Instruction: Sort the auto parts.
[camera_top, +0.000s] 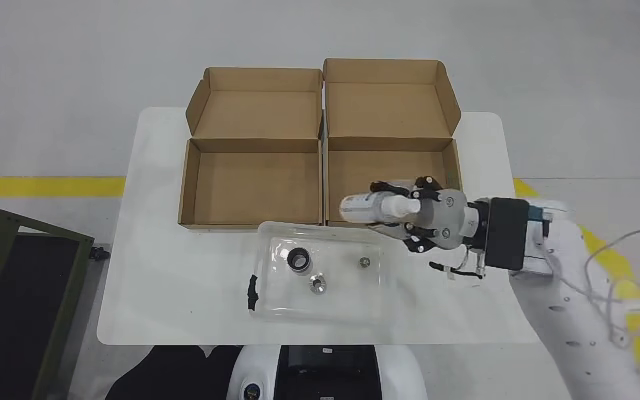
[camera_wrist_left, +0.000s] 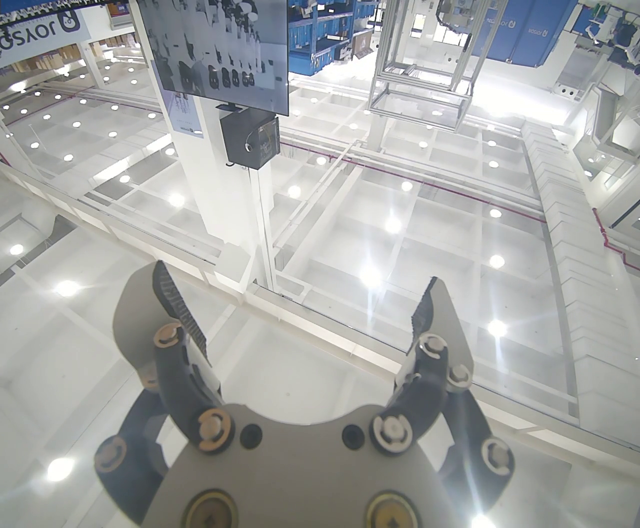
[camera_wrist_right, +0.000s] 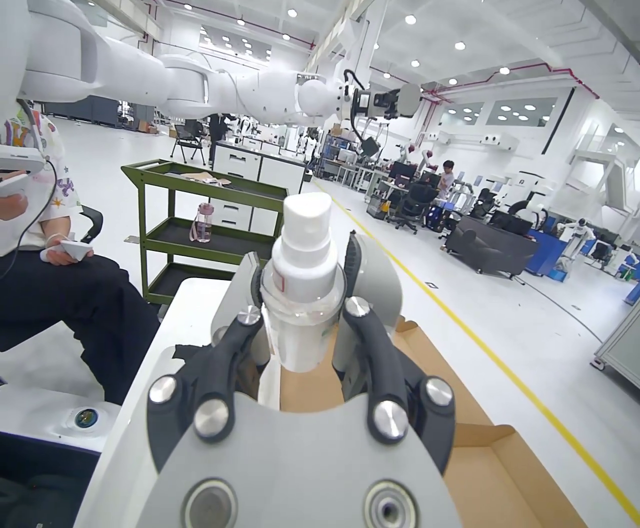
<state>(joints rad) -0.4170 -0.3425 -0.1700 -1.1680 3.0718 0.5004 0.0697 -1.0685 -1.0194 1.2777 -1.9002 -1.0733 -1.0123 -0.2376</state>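
Spray bottle (camera_wrist_right: 305, 220): one; cardboard boxes (camera_top: 255, 188): two
Clamped between fingers of right gripper (camera_wrist_right: 302, 257), cap poking past fingertips; left gripper (camera_wrist_left: 296, 272) spread wide

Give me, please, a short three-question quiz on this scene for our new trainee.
1. True or false: the right pincer is shut on a white spray bottle.
2. How many open cardboard boxes stand on the table? A) one B) two C) three
3. Fill in: the left pincer, holding nothing, is ___ (open or shut).
Key: 1 true; 2 B; 3 open.
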